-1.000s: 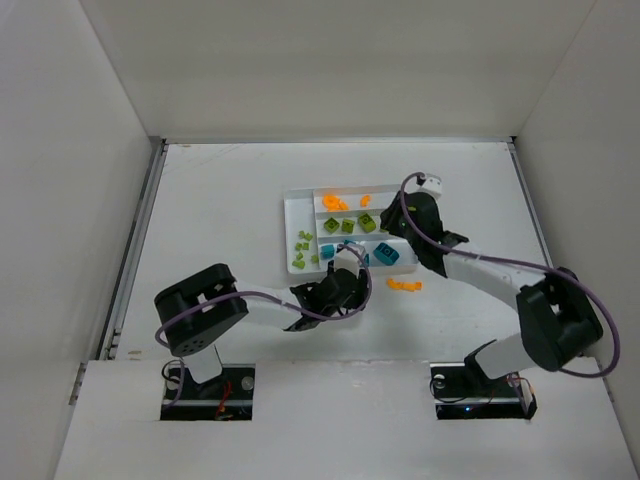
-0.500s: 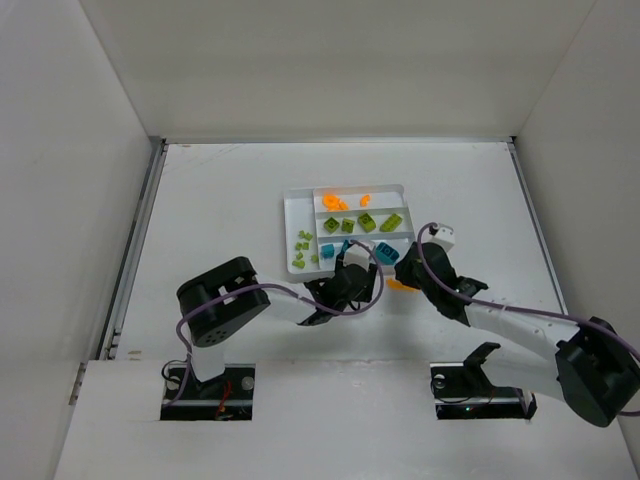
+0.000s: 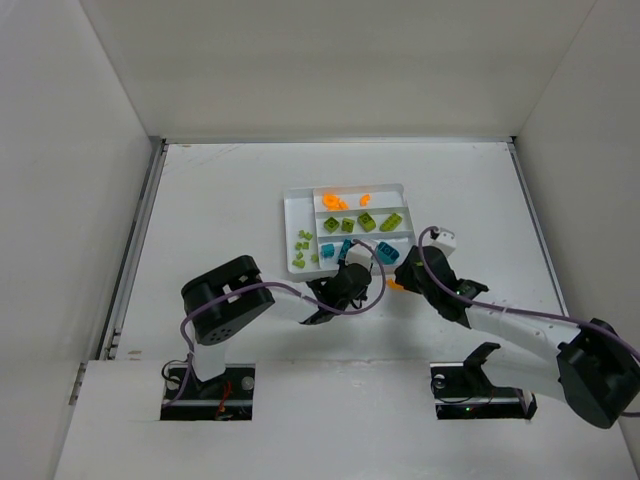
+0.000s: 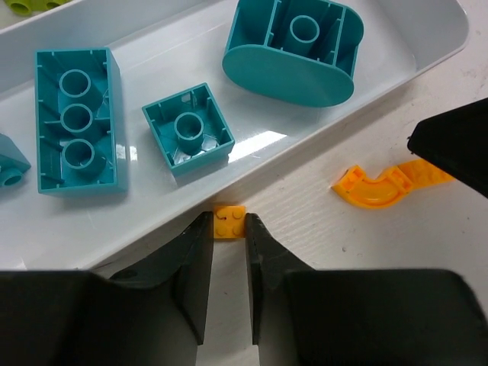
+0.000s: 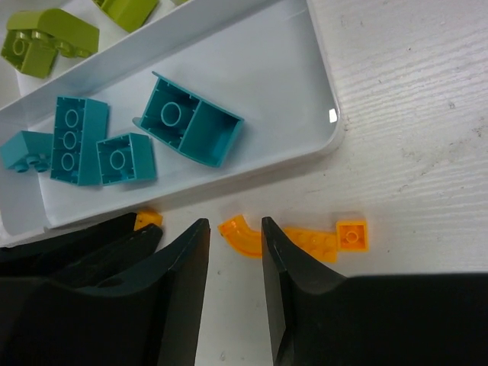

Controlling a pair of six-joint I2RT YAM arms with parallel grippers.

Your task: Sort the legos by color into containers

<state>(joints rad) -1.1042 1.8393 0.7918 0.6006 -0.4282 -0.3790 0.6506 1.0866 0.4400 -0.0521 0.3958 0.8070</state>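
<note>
The white tray (image 3: 292, 215) holds orange legos (image 3: 335, 202) in the far section, lime green ones (image 3: 365, 223) in the middle, and teal ones (image 4: 76, 122) in the near section. My left gripper (image 4: 229, 229) is shut on a small orange square brick (image 4: 229, 222) that rests on the table against the tray's front wall (image 4: 114, 229). My right gripper (image 5: 235, 232) is open, its fingers on either side of an orange curved piece (image 5: 242, 235) on the table. That piece also shows in the left wrist view (image 4: 374, 187).
An orange flat plate (image 5: 313, 240) and a small orange square (image 5: 351, 234) lie just right of the curved piece. Small green bricks (image 3: 302, 250) lie in the tray's narrow left section. The two grippers (image 3: 362, 280) (image 3: 403, 278) are close together in front of the tray.
The right arm swung from the tray's right end down to the orange pieces in front of it. The left gripper moved slightly toward the tray's front wall.
</note>
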